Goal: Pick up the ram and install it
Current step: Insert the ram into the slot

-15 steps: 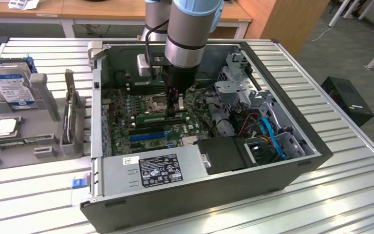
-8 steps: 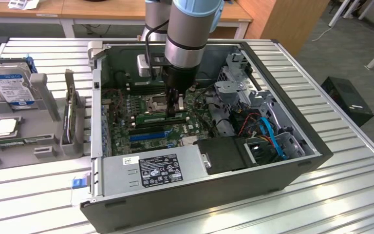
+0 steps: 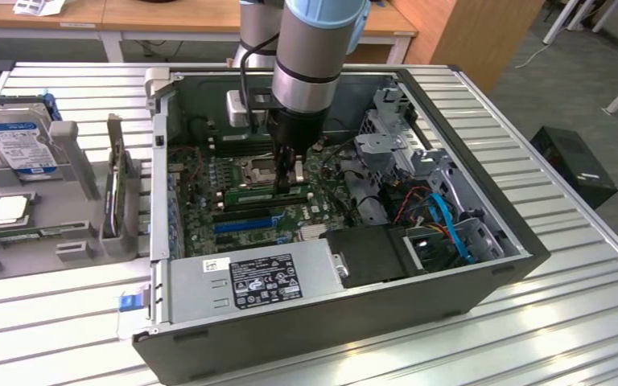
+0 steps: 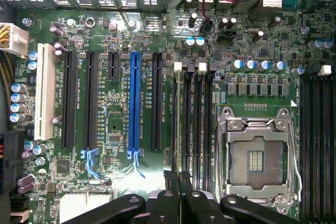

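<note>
Ram [image 3: 269,194]: held on edge over the memory slots [image 4: 191,124] beside the CPU socket [image 4: 255,158], jaws pinched narrow on its top; hazard: a tilted or off-slot stick, pressed down, may jam, bend or slip free.

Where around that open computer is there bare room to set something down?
Bare slatted table lies on the exterior view's right of the computer case, out to the table's edge, and in front of the grey rack. Inside the case, around the arm, it is crowded.
</note>
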Action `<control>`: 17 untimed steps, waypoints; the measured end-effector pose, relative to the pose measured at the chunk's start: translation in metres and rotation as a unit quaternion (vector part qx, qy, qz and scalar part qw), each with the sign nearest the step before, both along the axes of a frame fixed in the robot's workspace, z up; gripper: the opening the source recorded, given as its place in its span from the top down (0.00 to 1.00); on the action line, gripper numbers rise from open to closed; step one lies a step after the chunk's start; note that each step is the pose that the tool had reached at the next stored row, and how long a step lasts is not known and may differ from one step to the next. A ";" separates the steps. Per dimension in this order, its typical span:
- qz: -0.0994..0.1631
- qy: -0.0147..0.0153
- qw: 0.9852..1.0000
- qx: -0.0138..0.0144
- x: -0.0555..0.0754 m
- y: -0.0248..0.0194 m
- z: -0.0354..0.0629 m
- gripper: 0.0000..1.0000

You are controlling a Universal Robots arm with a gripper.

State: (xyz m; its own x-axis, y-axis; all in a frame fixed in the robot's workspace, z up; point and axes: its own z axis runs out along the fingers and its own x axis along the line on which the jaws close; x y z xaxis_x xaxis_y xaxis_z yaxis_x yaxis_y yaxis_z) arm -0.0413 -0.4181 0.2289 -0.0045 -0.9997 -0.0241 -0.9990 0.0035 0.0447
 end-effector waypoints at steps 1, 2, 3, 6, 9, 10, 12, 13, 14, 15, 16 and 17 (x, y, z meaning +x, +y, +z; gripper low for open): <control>0.000 0.000 1.000 0.000 0.000 0.0001 -0.0006 0.88; 0.000 0.000 1.000 0.000 0.000 0.0000 -0.0009 0.88; 0.000 0.000 1.000 0.000 0.000 0.0000 -0.0011 0.88; 0.000 0.000 1.000 0.000 0.000 0.0000 -0.0012 0.88; 0.000 0.000 1.000 0.000 0.000 0.0000 -0.0019 0.88; 0.000 0.000 1.000 0.000 0.000 0.0000 -0.0021 0.88; 0.000 0.000 1.000 0.000 0.000 0.0000 -0.0024 0.88; 0.000 0.000 1.000 0.000 0.000 0.0000 -0.0026 0.88; 0.000 0.000 1.000 0.000 0.000 0.0000 -0.0030 0.88; 0.000 0.000 1.000 0.000 0.000 0.0000 -0.0036 0.88; 0.000 0.000 1.000 0.000 0.000 0.0000 -0.0041 0.88; 0.000 0.000 1.000 0.000 0.000 0.0000 -0.0047 0.88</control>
